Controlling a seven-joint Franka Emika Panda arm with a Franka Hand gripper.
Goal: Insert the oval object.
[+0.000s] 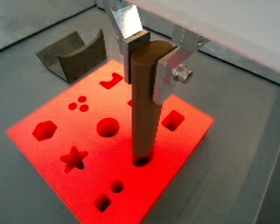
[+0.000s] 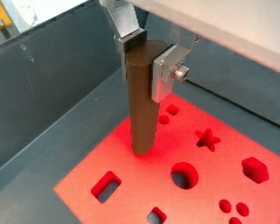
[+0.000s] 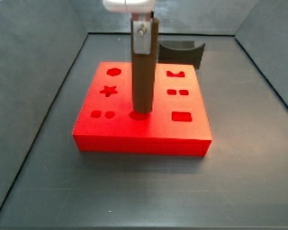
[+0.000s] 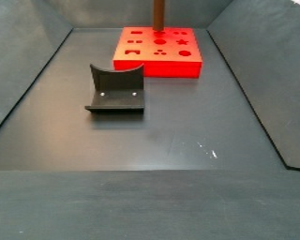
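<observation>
The oval object is a long dark brown peg, held upright. My gripper is shut on its top end; it also shows in another wrist view. The peg's lower end is just above the red block at a hole near the block's edge. In a side view the peg is held just above the block's top near its front middle. In a side view from afar the peg hangs just above the block. The gripper is above the block. The peg is not yet in the hole.
The red block has several shaped holes: star, hexagon, circle, squares. A dark grey curved block stands on the grey floor apart from the red block; it also shows behind the block. Bin walls surround the floor.
</observation>
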